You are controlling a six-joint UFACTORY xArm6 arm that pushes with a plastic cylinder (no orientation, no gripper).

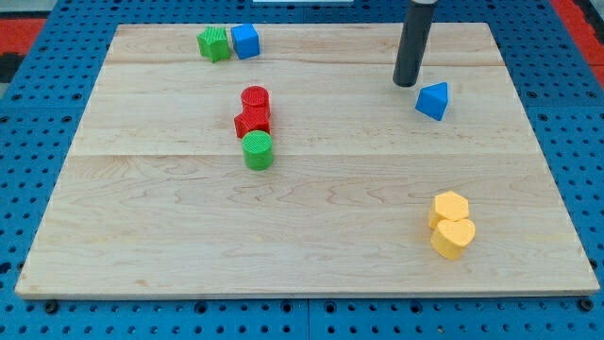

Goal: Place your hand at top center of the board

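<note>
Wooden board (311, 217), far right of centre: my tip (406, 84) down on it, touching nothing, just left of blue triangular block (433, 100). Far centre: bare wood.

No text, label, brand, number or sign can be read anywhere in this view.
</note>
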